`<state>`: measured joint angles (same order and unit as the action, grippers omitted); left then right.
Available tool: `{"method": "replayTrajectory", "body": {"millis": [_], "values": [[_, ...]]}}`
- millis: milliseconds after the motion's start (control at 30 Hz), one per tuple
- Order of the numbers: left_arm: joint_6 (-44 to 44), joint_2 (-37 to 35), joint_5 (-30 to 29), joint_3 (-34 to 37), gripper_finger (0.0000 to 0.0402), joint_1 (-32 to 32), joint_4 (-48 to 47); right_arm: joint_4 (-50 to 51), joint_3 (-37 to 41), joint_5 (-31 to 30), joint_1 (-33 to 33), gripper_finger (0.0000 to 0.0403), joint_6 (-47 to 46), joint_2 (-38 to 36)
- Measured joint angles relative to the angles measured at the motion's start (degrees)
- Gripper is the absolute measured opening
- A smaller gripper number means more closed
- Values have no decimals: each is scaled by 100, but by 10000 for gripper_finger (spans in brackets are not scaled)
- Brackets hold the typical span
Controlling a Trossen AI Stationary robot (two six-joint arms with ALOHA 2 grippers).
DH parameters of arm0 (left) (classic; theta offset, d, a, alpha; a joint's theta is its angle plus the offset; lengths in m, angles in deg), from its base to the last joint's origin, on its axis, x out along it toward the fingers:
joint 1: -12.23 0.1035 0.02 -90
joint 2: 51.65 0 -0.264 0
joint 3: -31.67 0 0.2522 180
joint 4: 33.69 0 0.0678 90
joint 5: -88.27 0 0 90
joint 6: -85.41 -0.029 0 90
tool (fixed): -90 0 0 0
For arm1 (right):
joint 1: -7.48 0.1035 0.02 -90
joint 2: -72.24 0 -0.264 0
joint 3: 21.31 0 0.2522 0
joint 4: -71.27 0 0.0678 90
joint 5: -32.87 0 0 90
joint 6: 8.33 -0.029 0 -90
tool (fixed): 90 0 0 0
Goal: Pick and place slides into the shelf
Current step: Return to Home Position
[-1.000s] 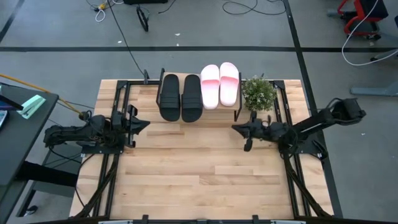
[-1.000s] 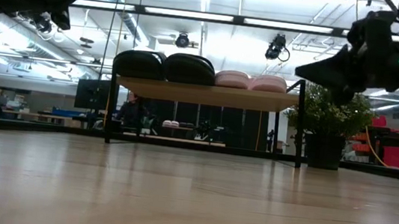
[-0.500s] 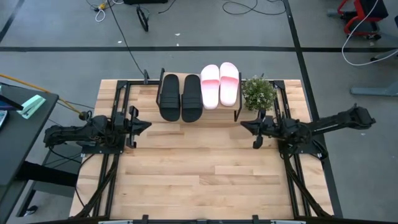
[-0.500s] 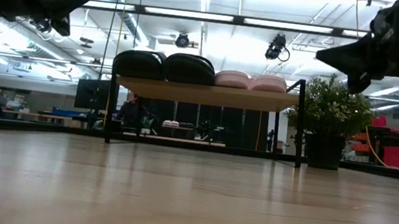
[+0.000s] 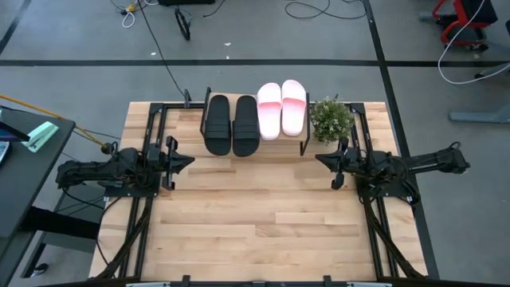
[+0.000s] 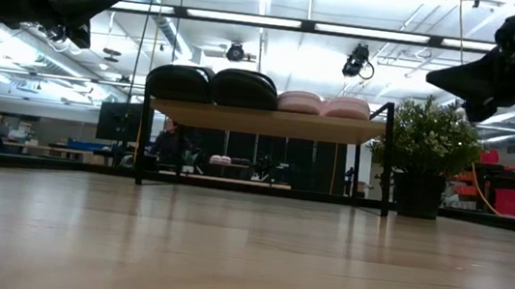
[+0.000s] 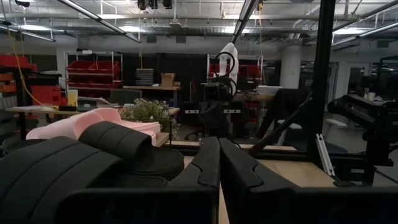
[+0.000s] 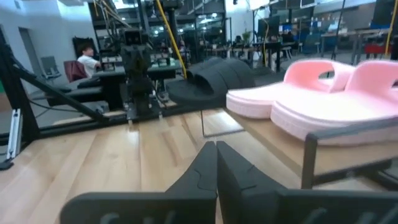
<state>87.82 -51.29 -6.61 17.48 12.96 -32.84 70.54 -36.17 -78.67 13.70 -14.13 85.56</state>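
Two matte black slides (image 5: 231, 124) and two light pink slides (image 5: 281, 108) lie side by side on their soles on the shelf's wood top board (image 5: 263, 143), which stands on thin black legs at the table's far edge. In the low view the black slides (image 6: 211, 86) and the pink slides (image 6: 323, 104) sit above the board (image 6: 270, 121). My left gripper (image 5: 186, 160) hovers shut left of the shelf, touching nothing. My right gripper (image 5: 322, 162) hovers shut right of the shelf's near corner, also empty. Its wrist view shows the pink slides (image 8: 323, 99) close by.
A small potted plant (image 5: 330, 118) stands right of the shelf, close to my right arm. Black frame rails (image 5: 151, 135) run along both sides of the table. The near half of the tabletop (image 5: 263, 215) is bare wood. A person (image 8: 87, 59) sits in the room beyond.
My right arm has drawn back toward the table's right edge, away from the shelf's near right corner, with its fingers staying shut. The slides and the left arm have kept still.
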Motion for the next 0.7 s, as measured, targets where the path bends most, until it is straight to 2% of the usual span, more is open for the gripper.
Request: {"method": "replayTrajectory", "body": {"millis": [200, 433, 567, 700], "values": [[-5, 0, 0, 0, 6, -2, -27, 806, 0, 0, 0, 0, -174, -656], [-7, 0, 0, 2, 7, -2, -37, 1171, -3, 41, -129, 0, -117, -1229], [-8, 0, 0, 2, 5, -2, -39, 1197, -4, 369, -369, 0, -105, -1317], [-10, 0, 0, 2, 13, -1, -37, 1258, -4, 973, -679, 0, -252, -1320]]}}
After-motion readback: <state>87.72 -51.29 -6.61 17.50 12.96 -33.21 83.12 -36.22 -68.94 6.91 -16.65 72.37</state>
